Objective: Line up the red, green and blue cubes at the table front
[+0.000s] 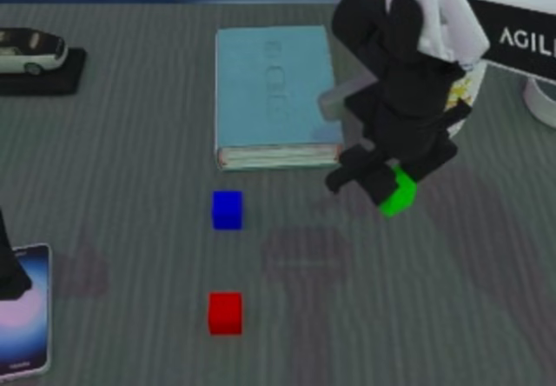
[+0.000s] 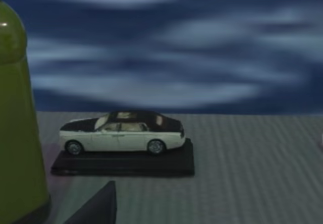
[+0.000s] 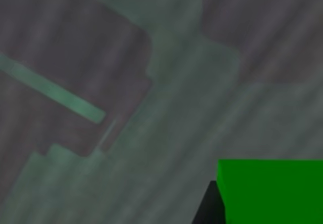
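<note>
Right tool (image 1: 382,188) clenched on green cube (image 1: 401,195), right of worktop (image 1: 452,316) centre, just in front of book's right front corner. From right wrist: same cube (image 3: 272,191) hard against one dark finger (image 3: 206,210), ribbed worktop and blurred shadows beyond it. Tool's shadow on worktop apart from the tool, toward front and left, so cube seemingly held clear of the surface.

Nearest the front: red cube (image 1: 225,313), left of centre, resting flat on worktop. Phone (image 1: 24,316) at front left edge, screen up. Left tool (image 1: 5,273) parked at that left edge, over the phone; released or clenched, cannot tell.

Farther back: blue cube (image 1: 227,209), straight behind red cube and well apart from it, also flat on worktop. Green cube off to the right of blue, a little farther back, not in line with the other two.

Behind blue cube: pale blue book (image 1: 274,90), lying flat, page edges facing the front.

At back left: white toy car (image 1: 30,51) on black plinth; seen side-on from left wrist (image 2: 121,133), with an olive-green rounded thing (image 2: 15,123) just beside it.
</note>
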